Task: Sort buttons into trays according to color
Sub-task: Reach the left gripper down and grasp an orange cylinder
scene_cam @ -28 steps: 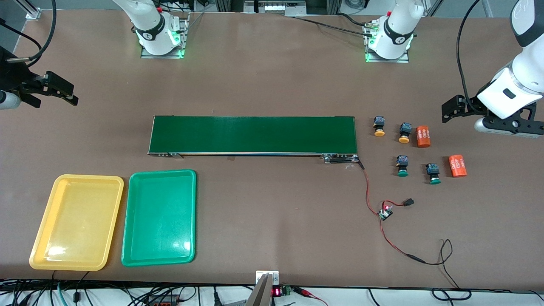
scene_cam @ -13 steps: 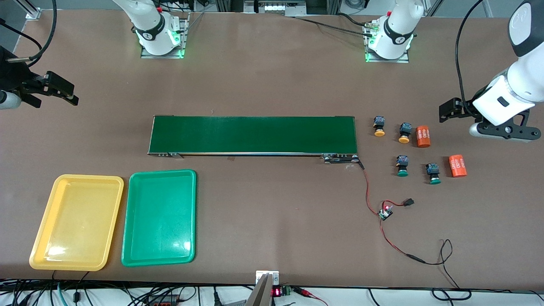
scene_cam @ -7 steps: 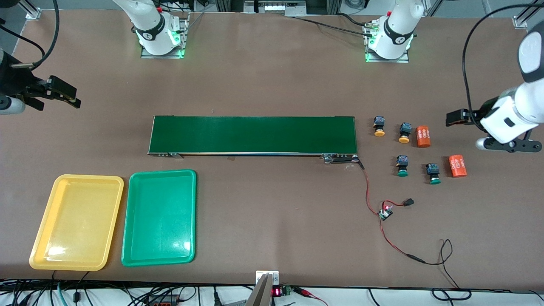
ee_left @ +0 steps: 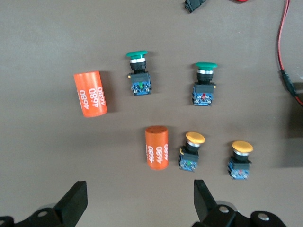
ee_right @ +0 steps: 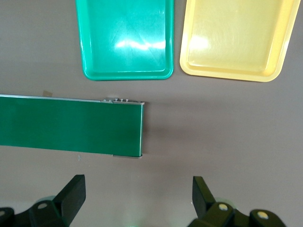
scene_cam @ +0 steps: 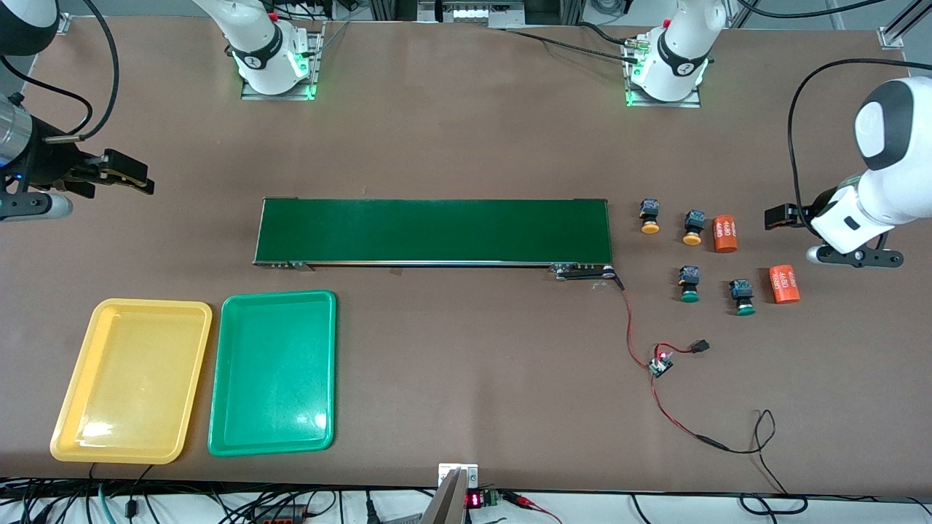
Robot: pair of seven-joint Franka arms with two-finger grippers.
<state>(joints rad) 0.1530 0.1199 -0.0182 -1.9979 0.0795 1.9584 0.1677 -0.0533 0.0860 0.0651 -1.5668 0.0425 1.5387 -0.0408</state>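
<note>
Four buttons lie on the table past the belt's end at the left arm's side. Two yellow-capped ones [scene_cam: 649, 217] [scene_cam: 692, 228] lie farther from the front camera than two green-capped ones [scene_cam: 689, 284] [scene_cam: 743, 297]. All four show in the left wrist view, yellow [ee_left: 191, 150] [ee_left: 240, 158] and green [ee_left: 138, 71] [ee_left: 204, 82]. My left gripper [scene_cam: 779, 217] [ee_left: 139, 198] is open and empty over bare table beside them. The yellow tray [scene_cam: 131, 378] [ee_right: 236, 38] and green tray [scene_cam: 273, 371] [ee_right: 125, 38] lie empty side by side. My right gripper [scene_cam: 135, 178] [ee_right: 137, 191] is open and empty over bare table off the belt's other end.
A long dark-green belt [scene_cam: 433, 231] [ee_right: 71, 125] lies across the table's middle. Two orange cylinders with white print [scene_cam: 724, 233] [scene_cam: 784, 283] lie beside the buttons. A red and black wire with a small board [scene_cam: 659, 364] trails from the belt's end toward the front edge.
The left arm has swung and its gripper has come lower over the table beside the buttons. The right gripper has come a little lower. The buttons and trays have not moved.
</note>
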